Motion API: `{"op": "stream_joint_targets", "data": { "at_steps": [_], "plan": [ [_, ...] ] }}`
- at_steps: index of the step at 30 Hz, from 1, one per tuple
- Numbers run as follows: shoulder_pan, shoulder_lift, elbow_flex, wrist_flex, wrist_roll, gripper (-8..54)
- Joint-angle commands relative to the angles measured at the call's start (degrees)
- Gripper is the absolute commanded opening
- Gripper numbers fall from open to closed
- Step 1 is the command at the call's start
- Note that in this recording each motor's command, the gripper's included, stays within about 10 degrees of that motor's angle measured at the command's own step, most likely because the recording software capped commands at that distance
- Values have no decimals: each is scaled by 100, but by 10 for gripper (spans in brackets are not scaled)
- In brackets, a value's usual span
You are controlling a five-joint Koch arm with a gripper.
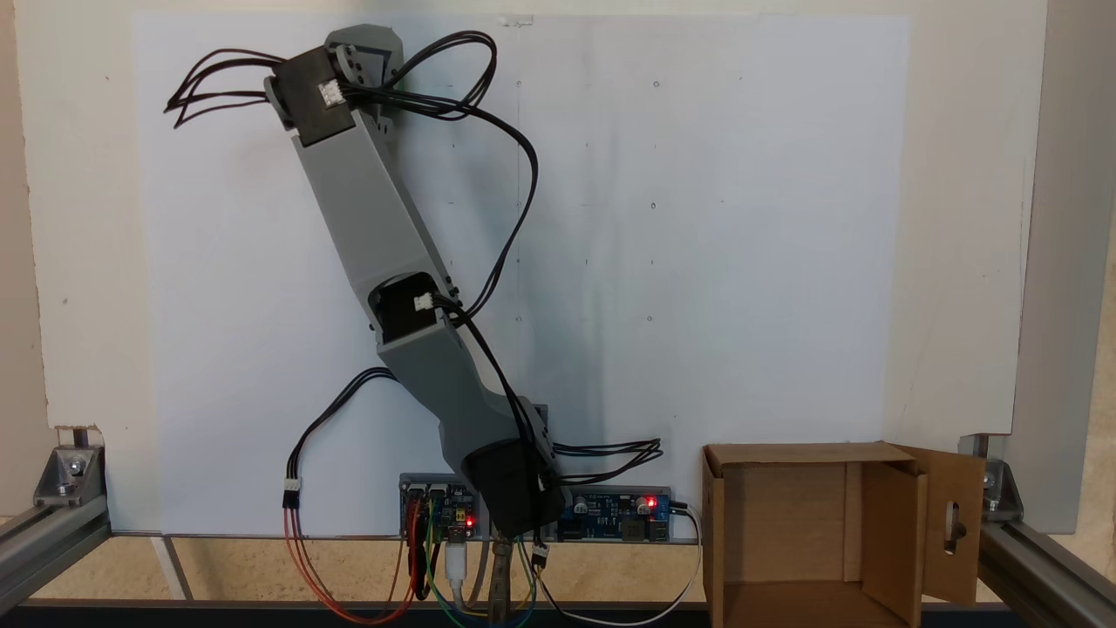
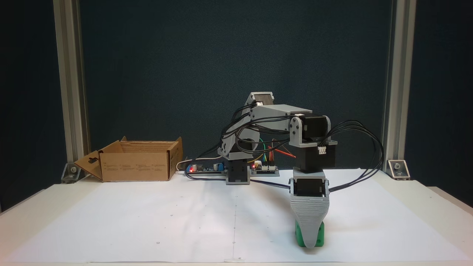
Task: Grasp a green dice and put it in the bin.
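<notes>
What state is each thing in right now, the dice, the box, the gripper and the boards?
green dice: on the white paper, partly behind the gripper tip.
gripper: down at the dice; open or shut cannot be told.
bin: open, flaps out, dice not in it.
circuit boards: red lights on.

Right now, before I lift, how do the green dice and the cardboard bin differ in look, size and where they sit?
The green dice is a small bright green cube with rounded edges; the bin is a far larger brown cardboard box, open-topped with its flaps out. In this fixed view the dice sits near the front on the right, under the gripper; the bin stands at the back left, beside the frame post. Both rest on the table.
</notes>
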Motion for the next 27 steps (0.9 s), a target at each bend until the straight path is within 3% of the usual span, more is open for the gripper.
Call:
{"op": "stream_joint_targets", "data": {
  "at_steps": [1, 15, 23, 27],
  "plan": [
    [0, 70, -404, -53, 360, 357],
    [132, 18, -404, -53, 352, 355],
    [132, 18, -404, 9, 352, 118],
    [149, 18, -404, 44, 352, 118]
  ]
}}
